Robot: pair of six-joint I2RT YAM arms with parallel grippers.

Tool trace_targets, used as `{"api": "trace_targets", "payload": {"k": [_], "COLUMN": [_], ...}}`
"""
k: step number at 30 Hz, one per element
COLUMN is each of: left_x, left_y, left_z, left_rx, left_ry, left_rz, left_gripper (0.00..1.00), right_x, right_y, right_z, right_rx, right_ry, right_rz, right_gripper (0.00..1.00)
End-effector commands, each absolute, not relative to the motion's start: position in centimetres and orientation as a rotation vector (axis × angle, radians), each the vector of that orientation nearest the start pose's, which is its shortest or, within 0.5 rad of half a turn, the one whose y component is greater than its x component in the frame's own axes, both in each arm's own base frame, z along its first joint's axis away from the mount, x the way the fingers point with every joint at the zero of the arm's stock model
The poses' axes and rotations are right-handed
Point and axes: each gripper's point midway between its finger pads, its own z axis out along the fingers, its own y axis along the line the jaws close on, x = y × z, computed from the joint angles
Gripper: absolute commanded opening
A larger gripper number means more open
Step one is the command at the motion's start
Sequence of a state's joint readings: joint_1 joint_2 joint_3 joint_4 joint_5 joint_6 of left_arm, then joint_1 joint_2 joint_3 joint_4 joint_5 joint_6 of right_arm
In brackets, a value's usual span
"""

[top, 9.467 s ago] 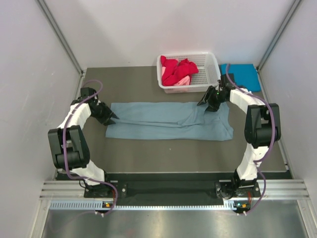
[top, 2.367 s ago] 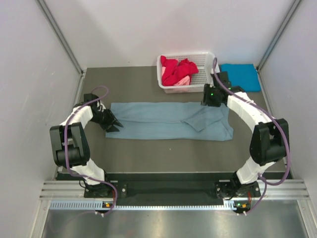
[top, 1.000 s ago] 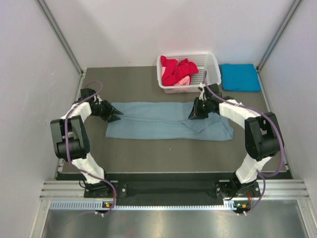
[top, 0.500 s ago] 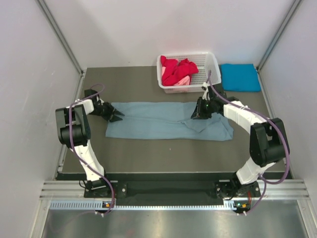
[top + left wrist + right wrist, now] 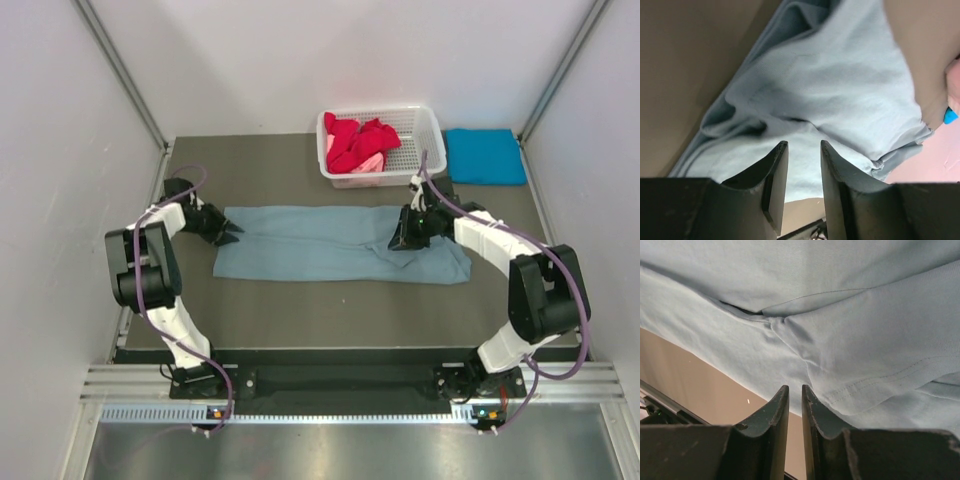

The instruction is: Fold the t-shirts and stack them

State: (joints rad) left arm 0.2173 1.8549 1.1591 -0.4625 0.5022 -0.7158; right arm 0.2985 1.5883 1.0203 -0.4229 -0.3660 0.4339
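The left gripper [image 5: 803, 145] stands partly open, a plain gap between its jaws with nothing in it; it sits low at the left end of the grey-blue t-shirt [image 5: 320, 245], over a bunched, rumpled edge, and whether the tips touch the cloth I cannot tell; the right gripper [image 5: 794, 387] is nearly closed, only a thin slit between its jaws, and no cloth shows in that slit; it hangs close over the right part of the same shirt, by a crease and a stitched hem where a flap lies folded over; contact there cannot be told either. The shirt lies spread lengthways across the middle of the table [image 5: 300, 310], folded into a long band; from above, both grippers' dark bodies hide the cloth under them. Beyond it, at the far edge, the white basket [image 5: 432, 125] holds crumpled red t-shirts [image 5: 355, 140] with a pink t-shirt [image 5: 370, 163] under them; just right of the basket the turquoise t-shirt [image 5: 485, 157] lies folded flat. In the left wrist view a pinkish blur and a turquoise speck at the right edge are too vague to name.
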Motion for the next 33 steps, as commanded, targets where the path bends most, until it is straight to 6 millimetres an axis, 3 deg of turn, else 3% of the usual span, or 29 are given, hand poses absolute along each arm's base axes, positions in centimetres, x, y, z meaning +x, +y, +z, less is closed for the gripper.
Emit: {"api": "trace_targets", "payload": {"k": [1,7,10,13,14,15,16,17,18,19,22,25,29,33], "left_x": [40.5,43.7,45.4,46.9,47.3,48.4,48.1,48.2,49.4,48.7,49.5,49.4,48.8,48.5], "left_y": [-1.3,-2.3,-3.3,-4.1,-4.2,-4.0,-3.4,-2.9,-2.2,-0.9,1.9,3.7,4.7,4.1], "left_z": [8.4,10.5,10.6,10.5,9.7,10.8,10.1,9.0,10.1,9.2,8.7,8.2,7.1,6.2], "left_rx": [-1.006,-0.816,-0.731,-0.649,-0.630,-0.586,-0.556,-0.544,-0.502,-0.471,-0.374,-0.288,-0.221,-0.179], "left_ry": [2.436,2.408,2.418,2.429,2.452,2.441,2.494,2.536,2.519,2.582,2.614,2.630,2.666,2.685], "left_rz": [-0.761,-0.808,-0.807,-0.793,-0.776,-0.751,-0.679,-0.639,-0.590,-0.478,-0.261,-0.123,-0.043,-0.086], "left_gripper": [0.37,0.40,0.41,0.43,0.52,0.57,0.62,0.63,0.64,0.64,0.64,0.63,0.63,0.63], "right_x": [32.0,31.8,32.5,32.8,32.7,32.7,32.6,32.4,32.2,32.0,30.8,29.8,28.8,28.6], "right_y": [18.3,17.0,14.4,13.3,13.4,13.1,13.2,13.3,13.4,13.4,13.5,13.2,12.9,12.9], "right_z": [10.0,9.8,10.3,11.4,11.7,12.0,12.1,12.2,12.4,12.6,12.6,12.5,12.3,12.5], "right_rx": [-0.001,0.126,0.229,0.296,0.302,0.325,0.324,0.324,0.315,0.308,0.281,0.254,0.239,0.226], "right_ry": [2.581,2.626,2.598,2.569,2.566,2.560,2.562,2.566,2.567,2.566,2.578,2.579,2.584,2.574], "right_rz": [0.759,0.614,0.430,0.405,0.423,0.433,0.443,0.458,0.465,0.475,0.498,0.495,0.490,0.498], "right_gripper": [0.17,0.21,0.35,0.47,0.48,0.49,0.50,0.50,0.50,0.50,0.50,0.50,0.50,0.50]}}
